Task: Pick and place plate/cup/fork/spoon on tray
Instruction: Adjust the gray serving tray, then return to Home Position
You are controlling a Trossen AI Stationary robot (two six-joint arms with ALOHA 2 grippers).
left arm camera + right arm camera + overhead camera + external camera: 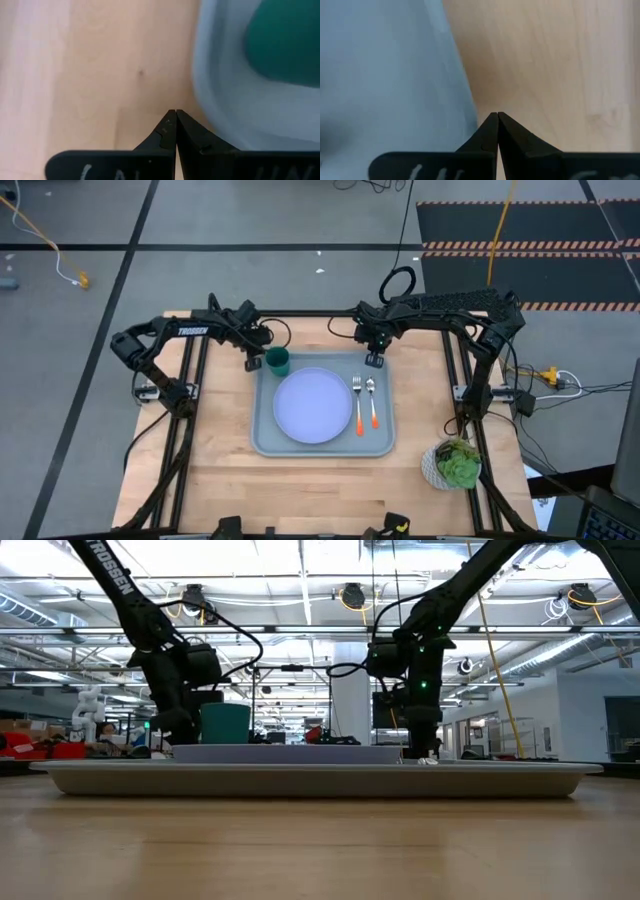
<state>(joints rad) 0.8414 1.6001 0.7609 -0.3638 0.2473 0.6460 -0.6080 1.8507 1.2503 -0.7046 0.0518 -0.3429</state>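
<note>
Dark left gripper (251, 364) with fingers pressed together, empty, hanging just outside the tray's (265, 442) far left corner, close beside the cup (277, 361). Right gripper (375, 361) likewise closed on nothing, poised at the tray's far right rim, just beyond the tips of the fork (357, 405) and spoon (371, 401). Cup standing upright inside the far left corner of the tray; plate (313, 406) lying flat at the centre; fork and spoon laid side by side to the plate's right, orange handles toward the near edge. All four items judged already on the tray; only withdrawal of the arms apparently left. Risks noted: left fingers clipping the cup on a sideways swing and tipping it; right fingers dipping and nudging the cutlery or dragging the tray across the wooden table (300, 485). Bowl of greens (452, 464) well apart, not at risk.
</note>
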